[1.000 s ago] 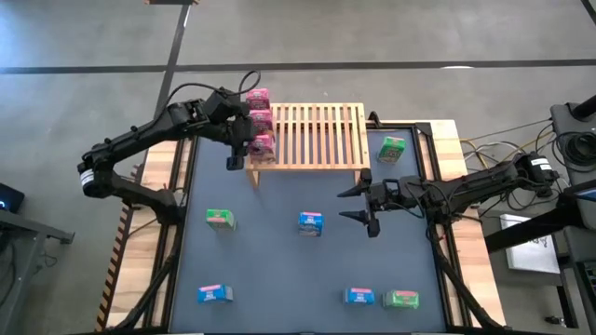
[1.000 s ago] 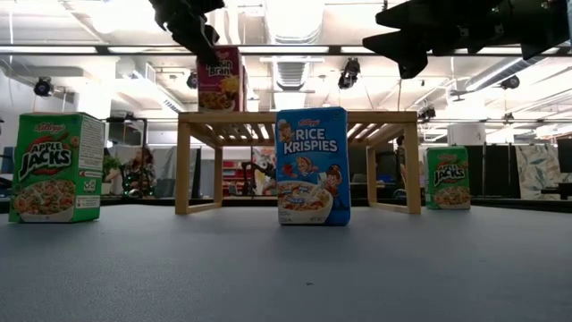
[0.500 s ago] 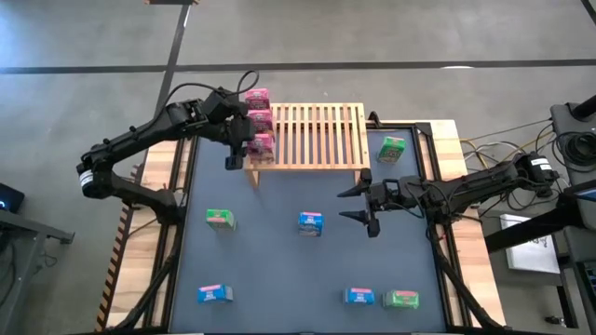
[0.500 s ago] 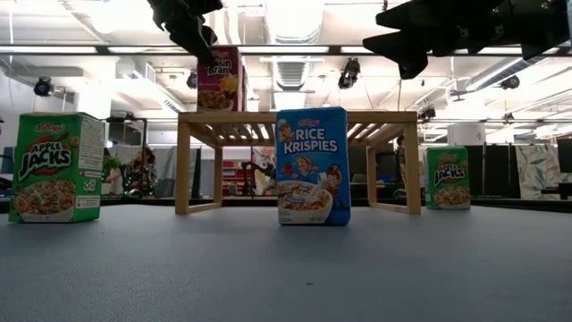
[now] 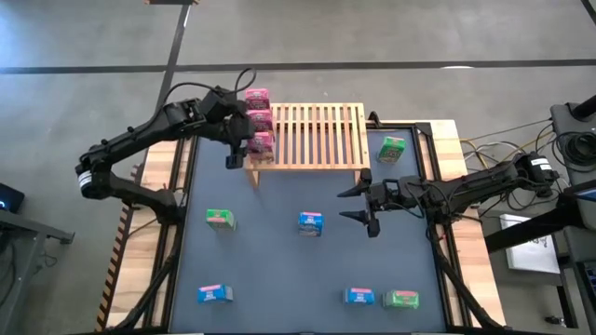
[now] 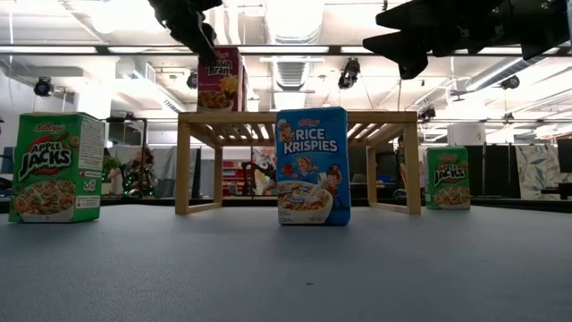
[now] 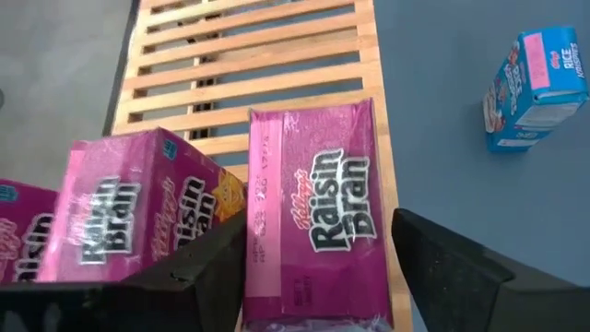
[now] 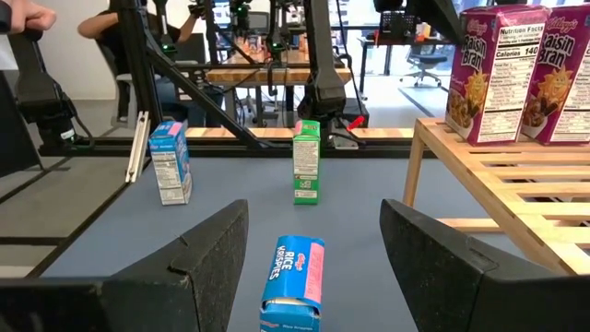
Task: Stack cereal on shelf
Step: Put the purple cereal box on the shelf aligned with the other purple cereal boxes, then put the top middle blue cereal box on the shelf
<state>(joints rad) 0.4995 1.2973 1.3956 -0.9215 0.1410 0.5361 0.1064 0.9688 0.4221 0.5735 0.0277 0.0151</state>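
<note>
Three pink Raisin Bran boxes (image 5: 261,119) stand in a row on the left end of the wooden slatted rack (image 5: 321,135). My left gripper (image 5: 235,154) is open over the nearest pink box (image 7: 318,212), with one finger on each side of it. My right gripper (image 5: 341,206) is open and empty above the table, to the right of an upright blue Rice Krispies box (image 5: 310,223). Green boxes (image 5: 220,219) (image 5: 391,149) (image 5: 402,299) and two more blue boxes (image 5: 214,294) (image 5: 358,296) stand on the dark table top. My left gripper comes from above and the table's left, with its fingers (image 7: 217,263) close along the two broad sides of the nearest pink box. I cannot tell whether they touch it. The box stands upright on the rack's slats.
The rack's middle and right slats (image 5: 335,130) are bare. Free table room lies between the boxes in the middle (image 5: 270,261). Beyond the table there are desks, equipment stands and a person's hand (image 8: 18,14).
</note>
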